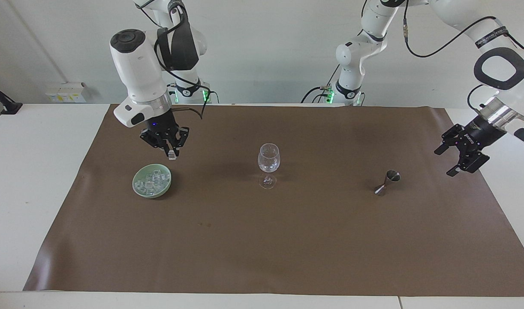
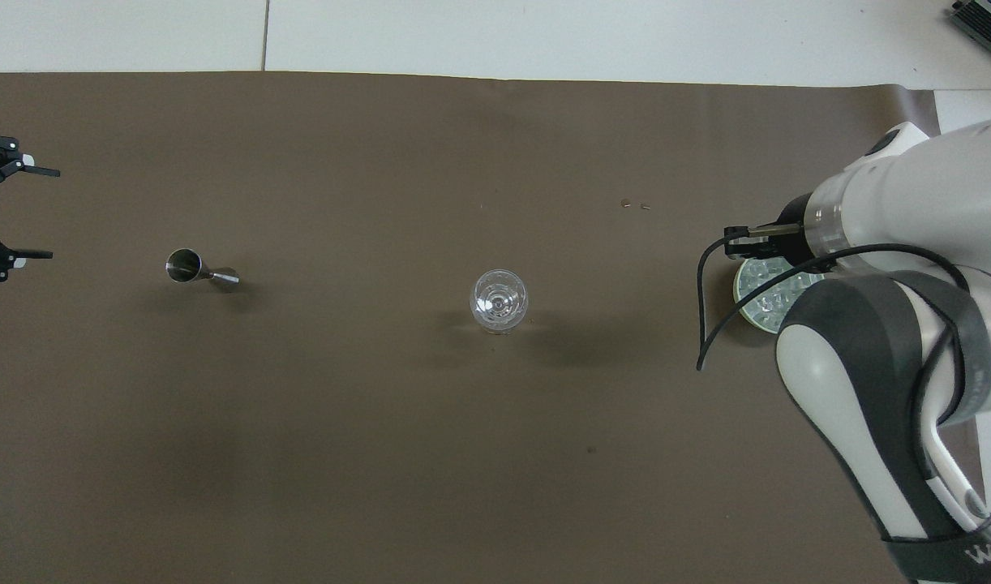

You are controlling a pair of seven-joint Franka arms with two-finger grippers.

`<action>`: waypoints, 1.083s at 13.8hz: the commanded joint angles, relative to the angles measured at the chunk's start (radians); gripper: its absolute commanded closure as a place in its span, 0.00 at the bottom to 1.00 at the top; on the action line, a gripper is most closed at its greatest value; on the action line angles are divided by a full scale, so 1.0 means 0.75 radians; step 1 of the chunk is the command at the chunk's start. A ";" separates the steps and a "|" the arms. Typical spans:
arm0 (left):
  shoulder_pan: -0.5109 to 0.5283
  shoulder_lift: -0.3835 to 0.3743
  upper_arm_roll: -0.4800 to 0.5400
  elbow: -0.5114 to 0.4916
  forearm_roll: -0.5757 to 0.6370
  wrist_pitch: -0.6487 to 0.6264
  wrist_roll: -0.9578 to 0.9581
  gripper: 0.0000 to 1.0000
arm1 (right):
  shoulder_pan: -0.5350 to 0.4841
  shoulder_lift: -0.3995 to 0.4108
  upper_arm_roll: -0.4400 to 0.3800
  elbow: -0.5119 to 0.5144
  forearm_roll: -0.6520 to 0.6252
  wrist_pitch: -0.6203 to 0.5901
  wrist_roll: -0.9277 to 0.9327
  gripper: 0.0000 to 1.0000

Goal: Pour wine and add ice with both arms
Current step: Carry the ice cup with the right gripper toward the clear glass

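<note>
While bowl (image 1: 152, 182) holds ice (image 1: 150, 183), glass (image 1: 268, 157) empty

Right gripper (image 1: 172, 153) raised over brown mat (image 1: 287, 240), pinching small clear ice cube (image 1: 173, 156) above pale green bowl (image 1: 152, 181). Left gripper (image 1: 462, 159) spread wide near steel jigger (image 1: 387, 182). Clear wine glass (image 1: 268, 165) mid-mat.

Worktop (image 1: 39, 180): white, carrying a brown mat.
Brown mat (image 1: 287, 240): flat, covering most of the worktop.
Wall socket (image 1: 66, 92): on the wall past the right arm's end of the worktop.
Two small specks (image 2: 634, 204): on the mat, close together.
</note>
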 commanded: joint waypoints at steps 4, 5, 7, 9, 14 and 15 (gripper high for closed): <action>-0.023 0.013 0.006 0.148 0.140 -0.142 0.395 0.00 | -0.005 0.033 0.242 0.054 0.114 0.086 0.416 1.00; -0.033 0.001 0.008 0.148 0.188 -0.153 0.469 0.00 | 0.031 0.041 0.265 0.048 0.114 0.120 0.496 1.00; -0.043 -0.050 0.003 0.150 0.224 -0.179 0.555 0.00 | 0.099 0.063 0.265 0.042 0.114 0.186 0.608 1.00; -0.043 -0.124 0.003 0.148 0.224 -0.216 0.637 0.00 | 0.150 0.086 0.265 0.032 0.114 0.239 0.672 1.00; -0.041 -0.204 0.016 0.150 0.224 -0.276 0.991 0.00 | 0.210 0.131 0.269 0.017 0.114 0.342 0.774 1.00; -0.041 -0.214 0.018 0.150 0.224 -0.274 1.068 0.00 | 0.212 0.133 0.269 0.013 0.114 0.344 0.777 1.00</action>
